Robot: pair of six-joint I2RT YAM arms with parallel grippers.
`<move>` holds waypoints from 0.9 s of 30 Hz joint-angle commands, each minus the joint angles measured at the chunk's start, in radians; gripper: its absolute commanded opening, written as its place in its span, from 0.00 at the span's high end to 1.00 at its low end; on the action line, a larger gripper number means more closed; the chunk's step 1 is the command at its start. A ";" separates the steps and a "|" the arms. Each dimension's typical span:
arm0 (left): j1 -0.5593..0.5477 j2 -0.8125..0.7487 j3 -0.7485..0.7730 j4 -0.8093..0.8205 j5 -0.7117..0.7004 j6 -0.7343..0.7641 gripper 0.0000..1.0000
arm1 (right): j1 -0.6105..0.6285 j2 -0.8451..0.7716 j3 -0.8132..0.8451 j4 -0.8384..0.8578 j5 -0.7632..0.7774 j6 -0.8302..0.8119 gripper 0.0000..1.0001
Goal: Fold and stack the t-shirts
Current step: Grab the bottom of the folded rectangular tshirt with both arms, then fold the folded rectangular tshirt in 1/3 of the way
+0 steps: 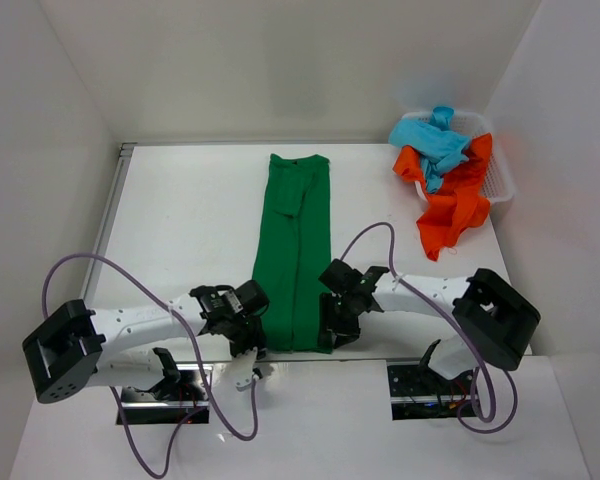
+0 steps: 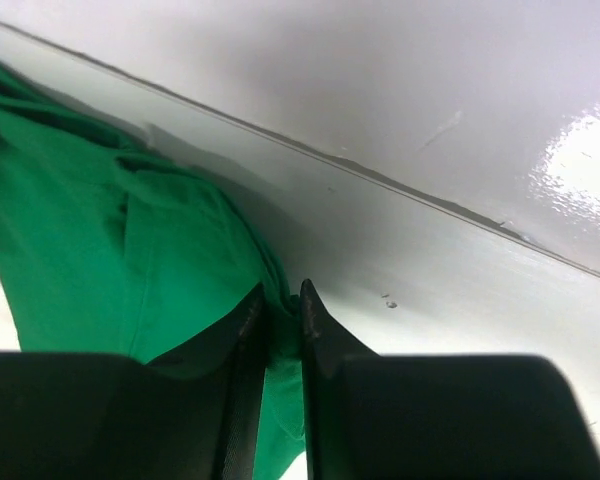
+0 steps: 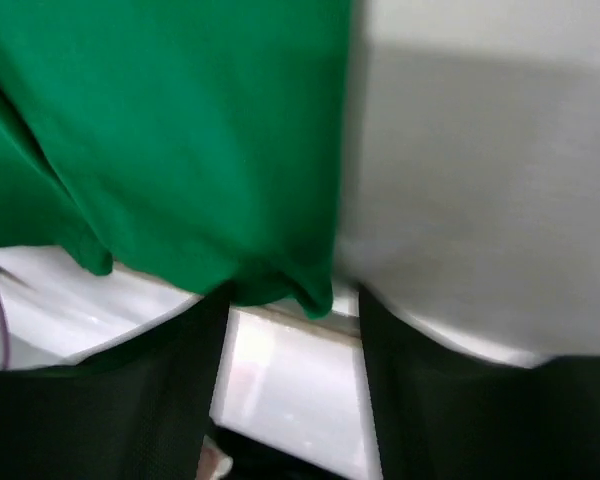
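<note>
The dark green t-shirt (image 1: 295, 250) lies as a long narrow strip down the middle of the table, from the back to the near edge. My left gripper (image 1: 250, 340) is at its near left corner and is shut on a pinch of the green cloth (image 2: 80, 230); the left gripper (image 2: 280, 300) holds that edge between its fingers. My right gripper (image 1: 332, 335) is at the near right corner. The right gripper (image 3: 292, 300) is open, with the green hem (image 3: 180, 130) lying between its jaws at the table's edge. The turquoise-blue t-shirt (image 1: 435, 140) and the orange-red t-shirt (image 1: 455, 205) are crumpled at the back right.
A white mesh basket (image 1: 502, 180) stands at the back right corner; the turquoise shirt lies in it and the orange one hangs over its front onto the white table (image 1: 180, 220). White walls enclose the table on three sides.
</note>
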 commanded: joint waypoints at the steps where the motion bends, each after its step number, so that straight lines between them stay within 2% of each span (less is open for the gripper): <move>1: -0.007 -0.021 0.001 -0.032 0.066 -0.030 0.76 | -0.006 0.045 -0.007 0.047 0.005 -0.003 0.50; 4: -0.007 -0.011 0.019 -0.020 0.066 -0.068 0.77 | -0.006 0.056 0.002 0.056 -0.008 -0.003 0.63; 7: -0.007 -0.002 0.042 0.014 0.066 -0.143 0.79 | -0.006 0.056 0.011 0.067 -0.029 -0.003 0.86; 8: -0.007 0.007 0.051 0.025 0.066 -0.171 0.79 | -0.006 0.056 0.024 0.067 -0.029 -0.012 0.98; 11: -0.007 0.044 0.124 0.060 0.054 -0.322 0.82 | -0.029 0.027 0.071 -0.014 -0.014 -0.043 1.00; 14: 0.086 0.073 0.212 0.037 0.063 -0.394 0.84 | -0.074 -0.033 0.143 -0.066 -0.002 -0.061 1.00; 17: 0.177 0.073 0.290 0.022 0.074 -0.394 0.86 | -0.164 -0.033 0.241 -0.108 -0.002 -0.130 1.00; 22: 0.301 0.133 0.399 0.077 0.083 -0.434 0.88 | -0.302 0.059 0.405 -0.137 -0.011 -0.279 1.00; 27: 0.429 0.246 0.508 0.217 0.083 -0.444 0.88 | -0.402 0.267 0.614 -0.137 -0.031 -0.389 1.00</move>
